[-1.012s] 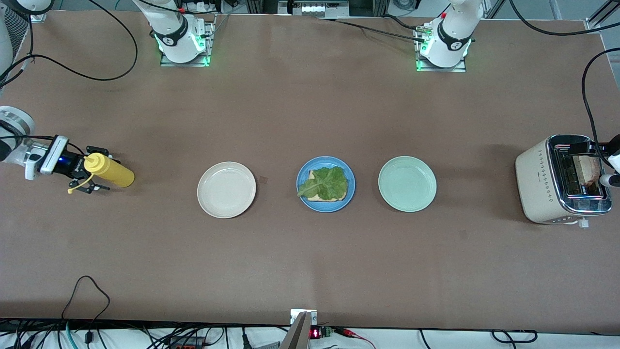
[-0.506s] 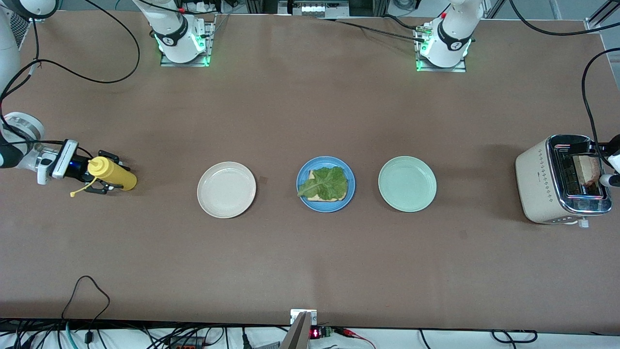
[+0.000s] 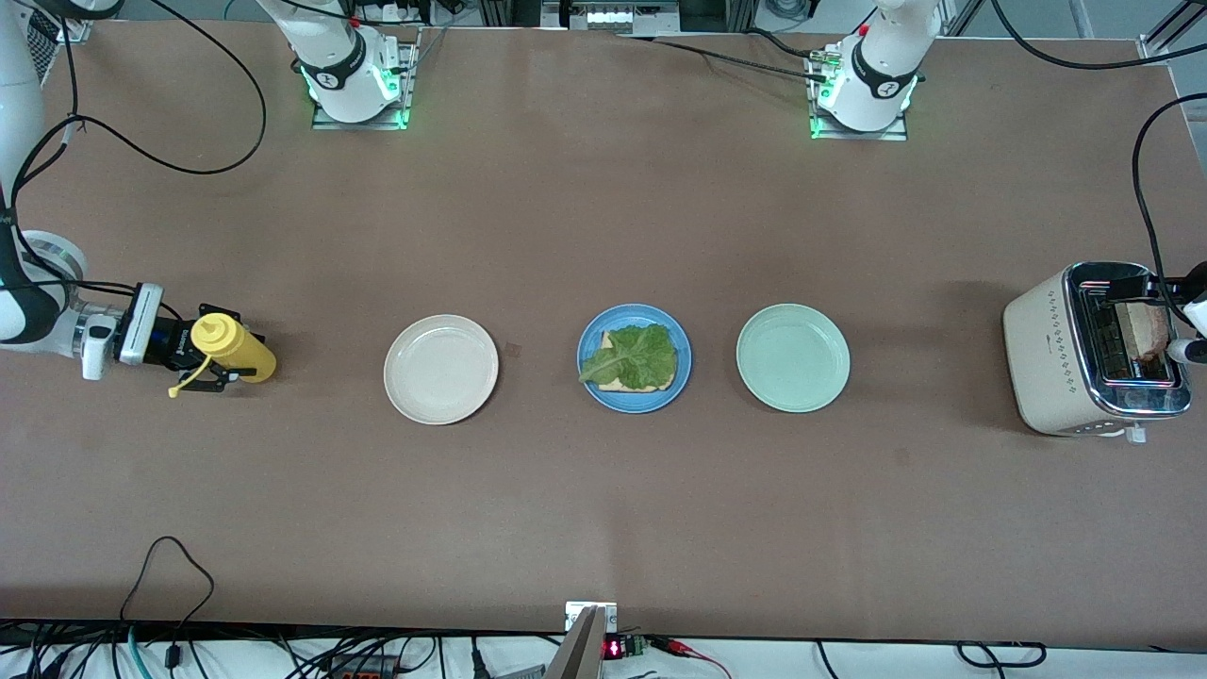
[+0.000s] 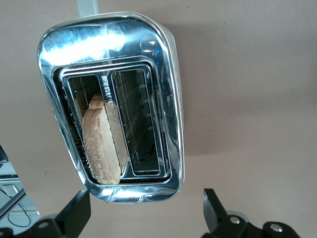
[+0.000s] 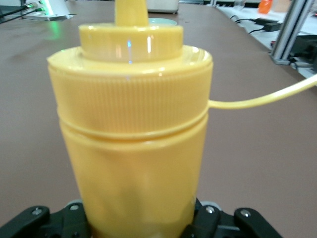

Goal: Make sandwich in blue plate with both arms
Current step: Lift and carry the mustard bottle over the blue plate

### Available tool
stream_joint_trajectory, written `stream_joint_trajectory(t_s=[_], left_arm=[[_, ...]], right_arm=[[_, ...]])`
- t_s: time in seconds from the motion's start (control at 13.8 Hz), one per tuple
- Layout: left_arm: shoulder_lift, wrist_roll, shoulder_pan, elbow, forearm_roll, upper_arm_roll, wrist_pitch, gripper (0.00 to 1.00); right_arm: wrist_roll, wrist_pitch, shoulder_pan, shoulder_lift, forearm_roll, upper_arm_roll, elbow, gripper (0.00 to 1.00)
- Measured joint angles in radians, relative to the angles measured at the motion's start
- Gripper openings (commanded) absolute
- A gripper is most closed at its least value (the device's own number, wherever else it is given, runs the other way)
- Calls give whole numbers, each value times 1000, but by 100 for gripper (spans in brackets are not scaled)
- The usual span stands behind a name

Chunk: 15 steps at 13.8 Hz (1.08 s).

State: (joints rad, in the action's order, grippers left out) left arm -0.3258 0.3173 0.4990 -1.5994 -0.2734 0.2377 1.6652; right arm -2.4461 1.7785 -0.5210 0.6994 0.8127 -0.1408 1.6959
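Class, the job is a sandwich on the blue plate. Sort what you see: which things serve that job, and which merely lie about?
Job:
- blue plate with bread and lettuce
- toaster with a slice; open left gripper over it
- yellow bottle in the right gripper

Lying about:
- cream plate
- mint plate

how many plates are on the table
3, in a row across the middle of the table: the cream plate toward the right arm's end, the blue plate in the middle holding bread and lettuce, and the mint-green plate toward the left arm's end. None appears hidden.
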Motion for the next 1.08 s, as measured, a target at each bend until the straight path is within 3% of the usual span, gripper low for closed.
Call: stream_joint_trajectory(t_s=[0.14, 0.36, 0.65, 1.08], left_arm=[[0, 0, 0, 0, 0, 0, 0, 100], [0, 0, 0, 0, 0, 0, 0, 100], [0, 0, 0, 0, 0, 0, 0, 100], [0, 0, 0, 0, 0, 0, 0, 100]], right_arm=[[100, 1, 13, -50, -58, -47, 0, 0], [221, 3, 79, -102, -100, -66, -1, 0], [434, 88, 228, -176, -182, -71, -3, 0], [788, 249, 484, -255, -411, -76, -2, 0]])
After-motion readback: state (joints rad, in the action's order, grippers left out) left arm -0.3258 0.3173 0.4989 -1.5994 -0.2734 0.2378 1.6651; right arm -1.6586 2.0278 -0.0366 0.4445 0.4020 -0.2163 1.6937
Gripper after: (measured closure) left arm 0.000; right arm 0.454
